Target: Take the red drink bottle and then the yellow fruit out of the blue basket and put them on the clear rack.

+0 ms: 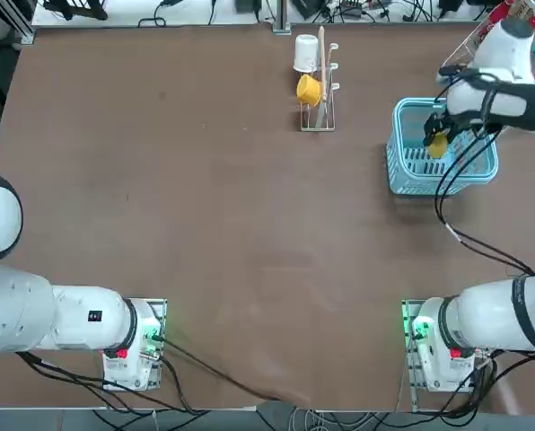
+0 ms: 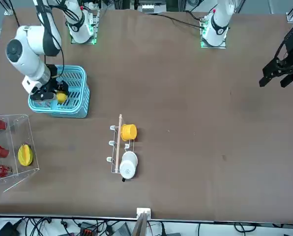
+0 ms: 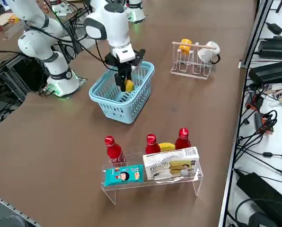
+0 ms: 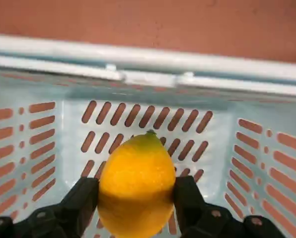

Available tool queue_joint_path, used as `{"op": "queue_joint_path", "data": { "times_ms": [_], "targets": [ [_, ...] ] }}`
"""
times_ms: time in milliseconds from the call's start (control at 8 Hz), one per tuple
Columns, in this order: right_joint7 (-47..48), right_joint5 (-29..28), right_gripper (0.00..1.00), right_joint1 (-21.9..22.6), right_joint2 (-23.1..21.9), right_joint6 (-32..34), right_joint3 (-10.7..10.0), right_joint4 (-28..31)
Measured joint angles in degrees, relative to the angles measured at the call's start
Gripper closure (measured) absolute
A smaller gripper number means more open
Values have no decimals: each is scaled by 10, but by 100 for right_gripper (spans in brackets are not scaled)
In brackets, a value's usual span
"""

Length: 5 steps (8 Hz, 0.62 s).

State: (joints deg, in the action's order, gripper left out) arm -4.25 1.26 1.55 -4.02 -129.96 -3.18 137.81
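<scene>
Lemon in the Claw's Grip

The right gripper [image 4: 136, 191] is pinching the yellow fruit [image 4: 136, 186] between its two fingers — both are hanging within the blue basket [image 3: 117, 109]. Across the table, three red bottles [image 3: 114, 150] [image 3: 152, 145] [image 3: 182, 139] are standing on the clear rack [image 3: 180, 179] — a larger yellow fruit [image 2: 25, 155] is sitting beside them.

This is a robotics lab: white robot arms [image 1: 57, 310] are mounted along the edge of a wide brown table [image 1: 249, 224], with black cables [image 3: 266, 118] and adapters [image 3: 268, 189] strewn over a white bench [image 3: 280, 142] beside it.
</scene>
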Motion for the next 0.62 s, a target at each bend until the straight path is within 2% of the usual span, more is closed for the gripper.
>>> {"op": "queue_joint_path", "data": {
  "times_ms": [375, 625],
  "targets": [
    [3, 0, 13, -6, -7, 172, -5, -129],
    [3, 0, 13, -31, -3, 210, -8, -185]
  ]
}}
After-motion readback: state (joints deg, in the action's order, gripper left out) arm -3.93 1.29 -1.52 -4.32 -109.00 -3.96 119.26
